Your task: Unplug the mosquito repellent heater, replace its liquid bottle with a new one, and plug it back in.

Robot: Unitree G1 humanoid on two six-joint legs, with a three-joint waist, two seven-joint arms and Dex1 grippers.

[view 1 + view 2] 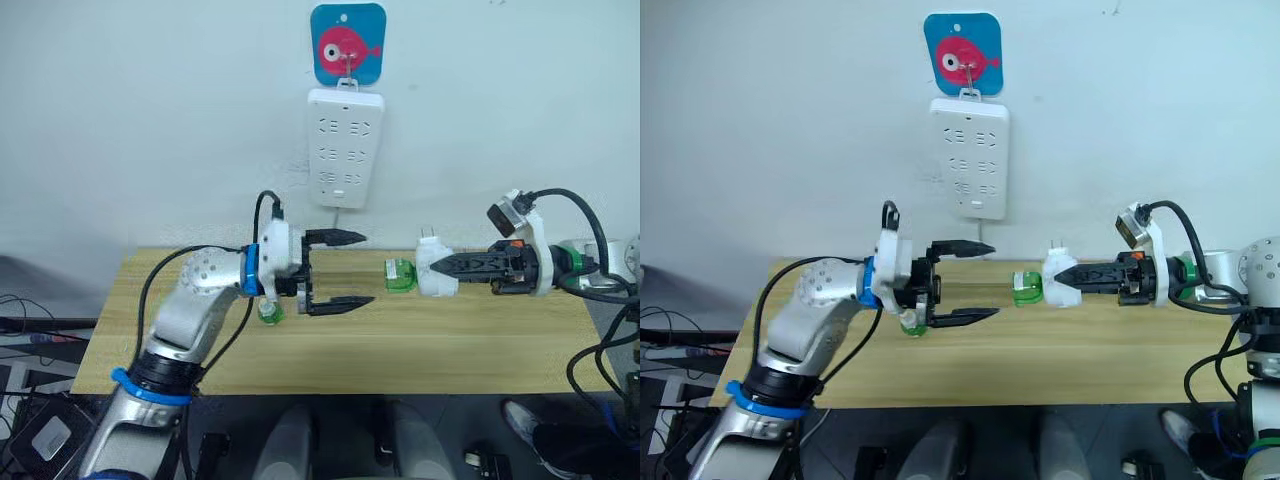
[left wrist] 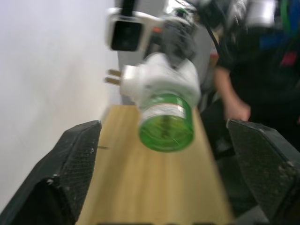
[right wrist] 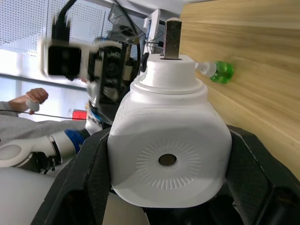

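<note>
The mosquito repellent heater (image 1: pixel 436 272) is held in the air over the wooden bench (image 1: pixel 400 340), below and to the robot's right of the white power strip (image 1: pixel 345 146) that hangs on the wall under a blue fish hook plate (image 1: pixel 347 43). The right gripper (image 1: pixel 452 267) has its fingers clamped on the heater's white body, with the prongs pointing up toward the wall and a green liquid bottle (image 1: pixel 400 274) screwed into the end that faces the left gripper (image 1: pixel 345 268). That left gripper hovers beside the heater, on the side away from the right arm, fingers spread wide and holding nothing. A second green bottle (image 1: pixel 269 313) stands on the bench just below the left gripper's wrist.
</note>
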